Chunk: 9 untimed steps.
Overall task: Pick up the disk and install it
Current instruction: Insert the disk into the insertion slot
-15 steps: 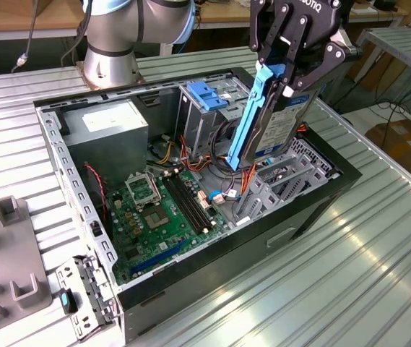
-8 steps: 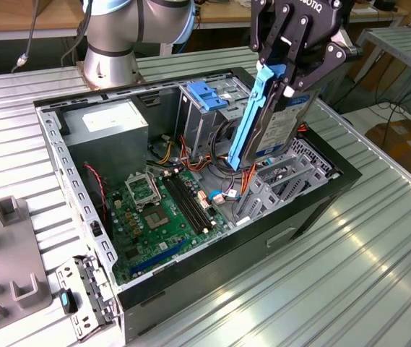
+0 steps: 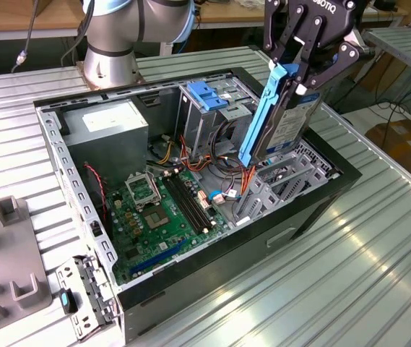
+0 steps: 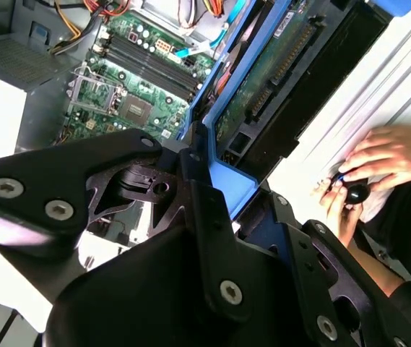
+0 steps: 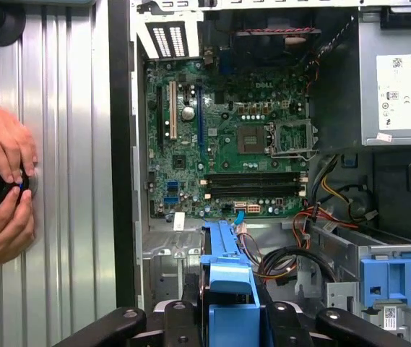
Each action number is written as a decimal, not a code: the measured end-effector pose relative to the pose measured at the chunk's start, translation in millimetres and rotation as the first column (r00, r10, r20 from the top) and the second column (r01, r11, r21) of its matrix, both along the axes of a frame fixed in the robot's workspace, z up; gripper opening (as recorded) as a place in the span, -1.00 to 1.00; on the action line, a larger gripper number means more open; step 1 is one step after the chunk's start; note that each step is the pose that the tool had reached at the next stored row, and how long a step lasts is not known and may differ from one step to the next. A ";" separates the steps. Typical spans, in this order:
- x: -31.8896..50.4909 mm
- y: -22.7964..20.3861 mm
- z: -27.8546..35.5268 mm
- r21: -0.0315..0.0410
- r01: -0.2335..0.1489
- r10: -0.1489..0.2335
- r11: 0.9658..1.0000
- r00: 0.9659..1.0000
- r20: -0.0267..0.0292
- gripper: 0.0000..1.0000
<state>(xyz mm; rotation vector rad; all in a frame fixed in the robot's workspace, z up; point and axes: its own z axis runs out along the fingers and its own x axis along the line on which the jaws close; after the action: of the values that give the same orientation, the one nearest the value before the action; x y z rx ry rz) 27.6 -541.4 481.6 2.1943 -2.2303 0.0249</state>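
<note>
Hand (image 3: 299,81) is clenched on the upper end of the disk (image 3: 293,126). The disk is carried in the air over the far right part of the open computer case (image 3: 212,264), as seen in the exterior view.

The disk is held on edge, long axis steep and slightly tilted. Its lower end is aimed at the grey metal drive bay (image 3: 286,181) at the exterior view's right. This is judged to be an attitude chosen to suit the bay. Whether the lower end touches the bay cannot be told.

The blue side rail (image 3: 263,116) is faced toward the exterior view's left. The circuit-board side (image 4: 281,76) is exposed in the second wrist view.

The case is laid on its side on the bench (image 3: 349,282) with the panel off, so the motherboard (image 3: 163,210) is reachable from above. The power supply (image 3: 107,123) is set far left. The drive cage (image 3: 209,101) with its blue latch sits just left of the held disk.

A person's hands (image 5: 3,188) are rested on a dark knob-like object on the bench, well apart from the case interior; the purpose cannot be told.
</note>
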 end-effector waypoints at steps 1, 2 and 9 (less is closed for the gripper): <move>2.2 0.0 -0.1 0.000 0.000 0.000 1.000 1.000 0.000 -0.26; 4.0 0.0 -0.2 0.000 0.000 0.000 1.000 1.000 0.000 -0.26; 10.9 0.0 -0.5 0.000 0.000 0.000 1.000 1.000 0.000 -0.26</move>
<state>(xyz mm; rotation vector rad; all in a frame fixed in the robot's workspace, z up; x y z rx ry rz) 38.4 -541.4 481.0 2.1943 -2.2302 0.0249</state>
